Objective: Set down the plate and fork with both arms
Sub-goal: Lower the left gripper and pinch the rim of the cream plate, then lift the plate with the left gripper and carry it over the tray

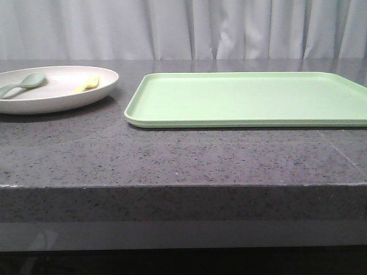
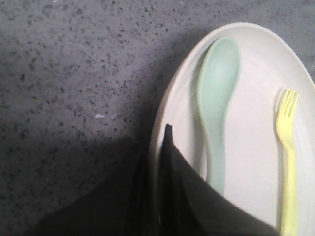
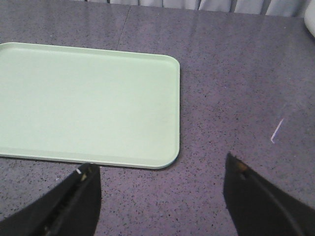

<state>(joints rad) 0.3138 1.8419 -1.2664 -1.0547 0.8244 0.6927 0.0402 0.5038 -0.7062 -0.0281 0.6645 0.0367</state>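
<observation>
My left pincer sits at the rim of the plate, its dark fingers drawn close together with the rim running between them; it seems clenched on that edge, though the tips are dark and hard to read. Just past my fingers, inside the plate, lies the teal spoon, bowl pointing away from me. Beyond the spoon, further across the plate, lies the yellow fork, tines also pointing away, not touching the spoon. Outside the plate's rim is bare speckled grey countertop.

My right pincer hangs released, its two fingers spread wide over the countertop with nothing between them. Just ahead of my fingers is the near edge of the light-green tray, lying flat. Past its far edge the countertop runs on to pale curtains.
</observation>
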